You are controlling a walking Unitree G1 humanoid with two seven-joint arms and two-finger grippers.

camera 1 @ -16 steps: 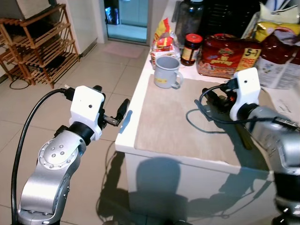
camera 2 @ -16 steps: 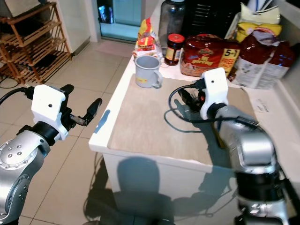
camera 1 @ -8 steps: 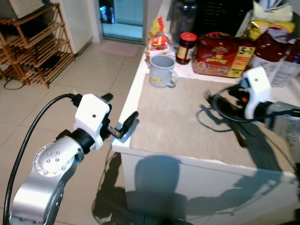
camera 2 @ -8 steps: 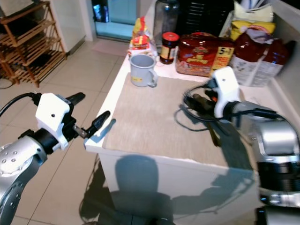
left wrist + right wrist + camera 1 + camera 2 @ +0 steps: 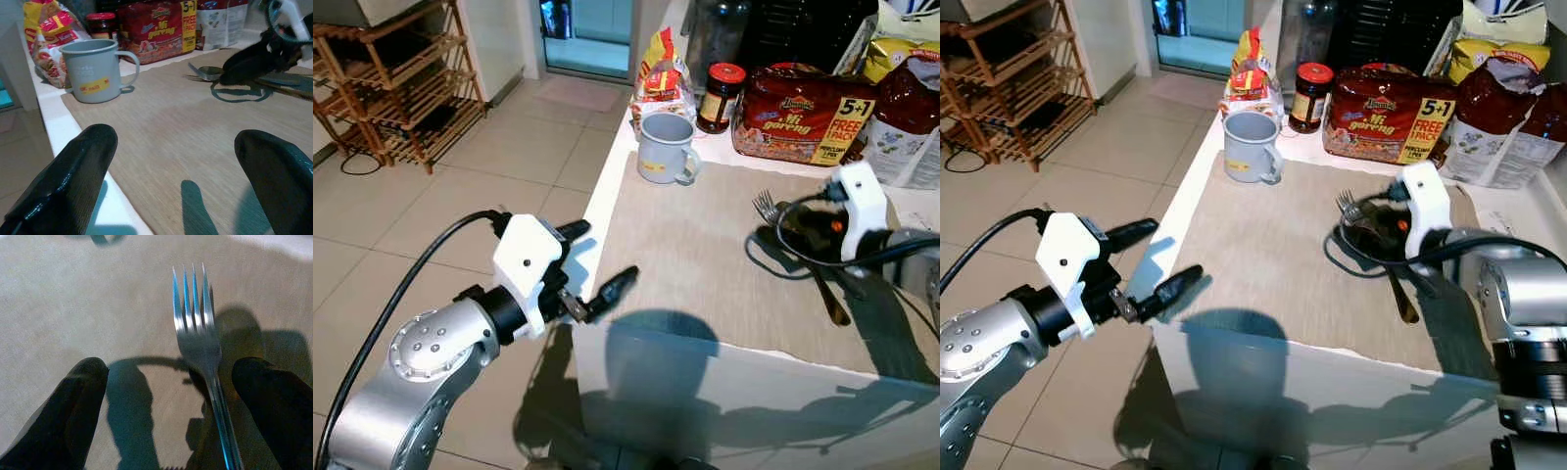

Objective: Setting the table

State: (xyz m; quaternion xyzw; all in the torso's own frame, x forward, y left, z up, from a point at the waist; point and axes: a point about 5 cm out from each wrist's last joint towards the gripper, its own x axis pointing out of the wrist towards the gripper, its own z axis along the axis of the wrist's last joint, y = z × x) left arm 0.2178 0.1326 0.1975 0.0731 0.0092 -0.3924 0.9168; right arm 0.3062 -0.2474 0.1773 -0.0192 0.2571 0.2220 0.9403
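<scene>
**Fork on the mat, flanked by the right pincer**

Fork point(image 5: 205, 352) is seen lying flat on the beige placemat point(image 5: 685, 245), tines pointed toward the grey mug point(image 5: 664, 147), with a spoon point(image 5: 832, 299) just beside it. A thin, stiff, light piece of metal is judged here, smooth and likely to slip or pivot if pinched near the tines. Because it lies flush on the woven mat, a hold across the narrow handle, near its middle, is advised.

The right pincer point(image 5: 171, 396) is held low over the fork, fingers spread apart on either side of the handle, not clamped. The left pincer point(image 5: 597, 264) is held off the counter point(image 5: 597, 191) edge, its fingers likewise apart and empty. Food packets are stood along the back.
</scene>
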